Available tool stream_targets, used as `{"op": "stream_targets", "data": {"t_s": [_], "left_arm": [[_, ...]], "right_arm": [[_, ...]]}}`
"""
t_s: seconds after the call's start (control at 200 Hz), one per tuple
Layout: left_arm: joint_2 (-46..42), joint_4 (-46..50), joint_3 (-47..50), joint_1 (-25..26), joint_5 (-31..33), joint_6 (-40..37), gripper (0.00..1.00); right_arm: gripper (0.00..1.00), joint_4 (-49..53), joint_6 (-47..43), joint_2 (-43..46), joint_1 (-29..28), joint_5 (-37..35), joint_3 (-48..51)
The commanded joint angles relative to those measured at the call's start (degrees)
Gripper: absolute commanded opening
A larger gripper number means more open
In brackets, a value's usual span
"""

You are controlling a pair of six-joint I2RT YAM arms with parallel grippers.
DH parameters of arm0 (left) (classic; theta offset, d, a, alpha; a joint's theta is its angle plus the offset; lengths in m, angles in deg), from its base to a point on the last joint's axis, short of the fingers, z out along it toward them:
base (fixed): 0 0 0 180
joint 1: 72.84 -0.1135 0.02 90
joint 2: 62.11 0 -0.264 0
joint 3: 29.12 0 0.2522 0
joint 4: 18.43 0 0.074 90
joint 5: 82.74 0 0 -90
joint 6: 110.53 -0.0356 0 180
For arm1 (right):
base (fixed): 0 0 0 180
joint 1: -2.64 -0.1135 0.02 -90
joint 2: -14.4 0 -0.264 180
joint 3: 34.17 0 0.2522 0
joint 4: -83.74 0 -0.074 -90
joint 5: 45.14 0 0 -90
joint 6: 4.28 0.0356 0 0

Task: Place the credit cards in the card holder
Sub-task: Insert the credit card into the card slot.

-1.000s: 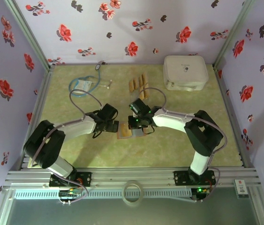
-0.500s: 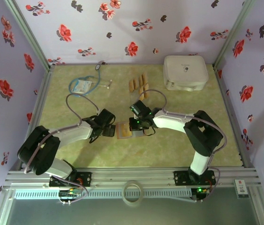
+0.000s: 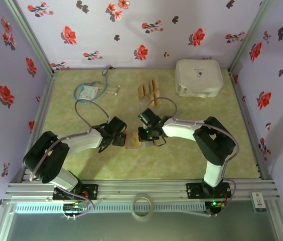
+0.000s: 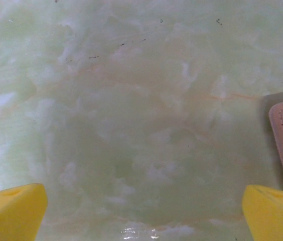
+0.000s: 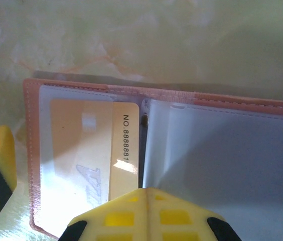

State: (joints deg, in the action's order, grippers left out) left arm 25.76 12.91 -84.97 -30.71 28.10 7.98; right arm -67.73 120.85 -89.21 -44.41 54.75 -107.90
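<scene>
So when I checked the feeds, the card holder (image 3: pixel 133 141) was lying opened flat on the counter (image 3: pixel 191 155). It sat roughly midway between the left and right edges, a bit closer to the near edge than the far one. The left claw (image 3: pixel 121 138) was just beside the holder's left side with its jaws spread wide and gripping nothing. On the left wrist cam both yellow fingertips (image 4: pixel 12 211) were out at the bottom corners with bare counter between them. Just the stitched edge of the holder poked in on the right of that view. The right claw (image 5: pixel 146 215) was almost fully closed, fingertips nearly together, at the holder's right side about where the fold line ends. I couldn't tell whether it was gripping anything, or whether it actually touched the holder. On the right wrist cam one card (image 5: pixel 94 150) was tucked into the clear pocket left of the fold, with a number printed along its edge. The rest of the credit cards (image 3: pixel 149 92), about four tan pieces, lay in a loose bunch toward the far edge, near its middle. The white case (image 3: pixel 198 78) was to their right by the far right corner, and the stethoscope (image 3: pixel 90 90) was off to their left.
</scene>
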Motion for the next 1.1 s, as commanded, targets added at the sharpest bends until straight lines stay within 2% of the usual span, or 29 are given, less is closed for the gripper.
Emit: {"op": "stream_targets", "data": {"t_s": [0.0, 0.755, 0.925, 1.095], "left_arm": [[1.6, -0.1, -1.8, 0.7, 1.3, -0.2, 1.0], [4.4, -1.2, -1.7, 1.4, 0.9, 0.0, 1.0], [3.1, -0.1, -2.1, 1.3, 1.3, -0.1, 1.0], [-0.6, 1.1, -1.5, -0.2, 2.0, -0.2, 1.0]], "right_arm": [[0.0, -0.3, 1.1, -1.2, -0.4, 1.1, -1.4], [0.0, -0.5, 1.8, -4.7, -2.4, 2.6, -4.6], [0.0, -0.3, 1.9, -4.6, -2.7, 2.9, -4.9], [0.0, 1.5, 0.7, -1.0, -2.0, 0.2, -4.1]]}}
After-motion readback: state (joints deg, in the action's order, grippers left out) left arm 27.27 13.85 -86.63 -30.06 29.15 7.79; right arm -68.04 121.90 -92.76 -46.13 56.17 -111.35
